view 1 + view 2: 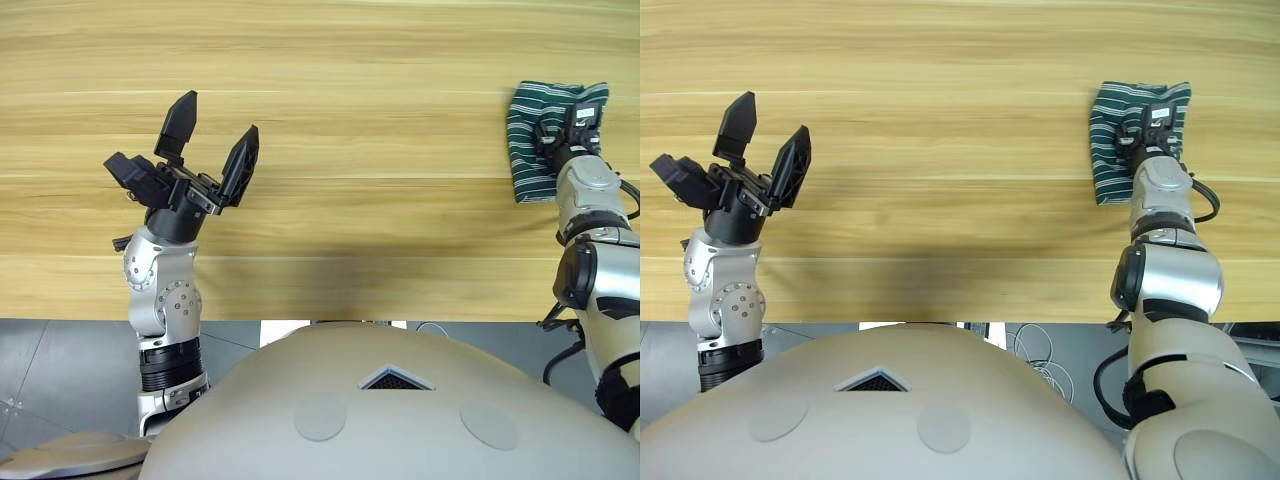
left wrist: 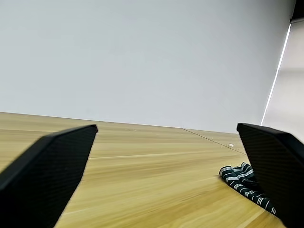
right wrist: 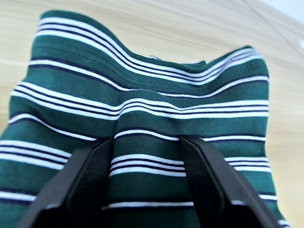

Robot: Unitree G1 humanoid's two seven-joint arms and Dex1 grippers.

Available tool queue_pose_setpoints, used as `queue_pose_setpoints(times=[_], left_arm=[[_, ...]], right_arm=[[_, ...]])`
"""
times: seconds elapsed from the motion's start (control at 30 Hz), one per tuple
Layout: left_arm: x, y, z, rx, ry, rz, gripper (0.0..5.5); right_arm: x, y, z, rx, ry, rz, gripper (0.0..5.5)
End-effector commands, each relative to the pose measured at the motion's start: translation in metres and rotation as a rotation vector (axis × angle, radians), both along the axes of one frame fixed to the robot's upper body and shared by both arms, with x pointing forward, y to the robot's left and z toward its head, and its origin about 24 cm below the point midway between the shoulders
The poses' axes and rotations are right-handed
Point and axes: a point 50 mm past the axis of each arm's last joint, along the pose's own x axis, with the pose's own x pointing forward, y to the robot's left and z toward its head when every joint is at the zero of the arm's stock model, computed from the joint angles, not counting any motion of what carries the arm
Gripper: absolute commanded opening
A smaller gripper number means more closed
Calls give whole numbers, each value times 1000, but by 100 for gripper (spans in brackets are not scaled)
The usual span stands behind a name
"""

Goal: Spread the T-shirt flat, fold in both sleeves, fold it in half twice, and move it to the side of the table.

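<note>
Near the front left of the tabletop (image 1: pixel 380 210), the left end effector (image 1: pixel 218 115) is raised above the wood with its two fingers spread wide and nothing between them. Farther away, at the right side, lies the folded green striped T-shirt (image 1: pixel 528 150). The right end effector (image 1: pixel 578 118) rests on it, fingers (image 3: pixel 90 180) narrow, with a fold of cloth pinched between them.

My left arm stands raised at the left of the head view, the left gripper (image 1: pixel 218 115) tilted upward with jaws spread wide. My right arm stretches to the upper right, the right gripper (image 1: pixel 578 118) pointing away, its fingers (image 3: pixel 90 180) pinching a fold of the T-shirt (image 3: pixel 152 95).
</note>
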Motion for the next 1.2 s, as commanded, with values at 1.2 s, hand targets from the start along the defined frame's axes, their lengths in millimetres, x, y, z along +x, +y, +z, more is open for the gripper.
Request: queue_pose_setpoints(times=[1.2], left_arm=[[68,37,-66,526,-51,558,538]], right_arm=[[9,99,28,-55,-732,359,259]])
